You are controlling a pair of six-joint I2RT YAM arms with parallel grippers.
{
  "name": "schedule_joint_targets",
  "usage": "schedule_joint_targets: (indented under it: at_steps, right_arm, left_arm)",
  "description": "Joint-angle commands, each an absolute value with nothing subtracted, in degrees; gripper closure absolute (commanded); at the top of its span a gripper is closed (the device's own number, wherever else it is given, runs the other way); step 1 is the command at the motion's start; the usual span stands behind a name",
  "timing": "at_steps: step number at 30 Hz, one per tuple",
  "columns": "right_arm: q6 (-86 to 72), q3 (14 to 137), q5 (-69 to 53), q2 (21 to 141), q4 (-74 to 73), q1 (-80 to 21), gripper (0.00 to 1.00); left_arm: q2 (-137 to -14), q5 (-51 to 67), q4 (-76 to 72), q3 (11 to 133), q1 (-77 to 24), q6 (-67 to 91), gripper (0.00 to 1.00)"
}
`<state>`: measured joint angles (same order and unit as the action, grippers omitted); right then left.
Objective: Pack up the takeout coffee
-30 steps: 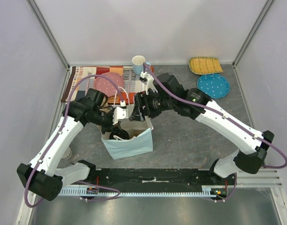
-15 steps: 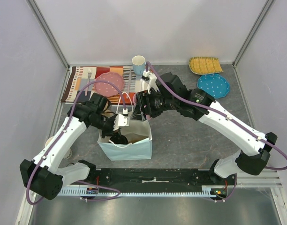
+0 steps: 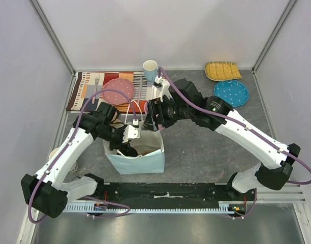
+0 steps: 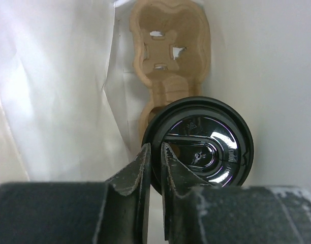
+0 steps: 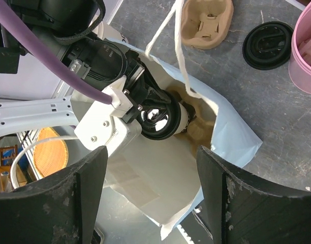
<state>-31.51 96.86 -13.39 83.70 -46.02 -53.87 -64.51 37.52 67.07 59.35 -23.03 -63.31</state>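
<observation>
The takeout coffee (image 5: 160, 118), an off-white paper cup with a black lid (image 4: 198, 142), hangs inside the open light-blue paper bag (image 3: 140, 161). My left gripper (image 4: 154, 160) is shut on the lid's rim and reaches into the bag from the left; in the top view it (image 3: 129, 144) is at the bag's mouth. A brown cardboard cup carrier (image 4: 170, 46) lies in the bag under the cup. My right gripper (image 5: 153, 198) is wide open and empty above the bag's far edge (image 3: 153, 121). A white string handle (image 5: 177, 56) rises from the bag.
A second cardboard carrier (image 5: 206, 23), a loose black lid (image 5: 267, 44) and a pink cup (image 5: 305, 51) lie beyond the bag. A blue mug (image 3: 150, 68), pink plate (image 3: 119, 90), striped mat (image 3: 87, 89), blue dotted plate (image 3: 230, 93) and yellow dish (image 3: 222, 70) stand at the back.
The bag has turned and shifted slightly. My left gripper has moved down into it with the cup. The right arm has barely moved.
</observation>
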Motion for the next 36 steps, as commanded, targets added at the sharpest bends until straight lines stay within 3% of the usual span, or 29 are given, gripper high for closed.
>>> schedule_joint_targets:
  at_steps: [1, 9, 20, 29, 31, 34, 36]
  right_arm:
    - [-31.6, 97.1, -13.1, 82.4, -44.8, -54.0, 0.22]
    - [-31.6, 97.0, -13.1, 82.6, -44.6, -54.1, 0.21]
    - [-32.1, 96.7, -9.7, 82.4, -43.3, -54.0, 0.20]
    - [-33.9, 97.9, 6.5, 77.6, -37.3, -54.0, 0.21]
    - [-33.9, 97.8, 13.3, 76.9, -36.7, -54.1, 0.22]
    - [-34.5, 96.9, 20.7, 75.9, -36.7, -53.3, 0.40]
    - [-34.0, 96.2, 27.2, 76.3, -36.7, -52.2, 0.42]
  left_arm:
    - [-63.2, 37.7, 66.4, 62.1, -23.4, -63.7, 0.79]
    - [-62.8, 41.3, 70.4, 66.6, -23.3, -63.5, 0.64]
    - [-61.6, 44.3, 69.9, 73.6, -23.3, -59.9, 0.62]
    - [-59.2, 42.5, 62.2, 78.9, -23.3, -47.7, 0.61]
    - [-58.1, 41.9, 60.7, 79.7, -23.3, -44.1, 0.61]
    - [-56.2, 39.9, 57.0, 80.5, -23.3, -38.6, 0.60]
    - [-55.1, 38.2, 54.3, 81.3, -23.3, -35.0, 0.60]
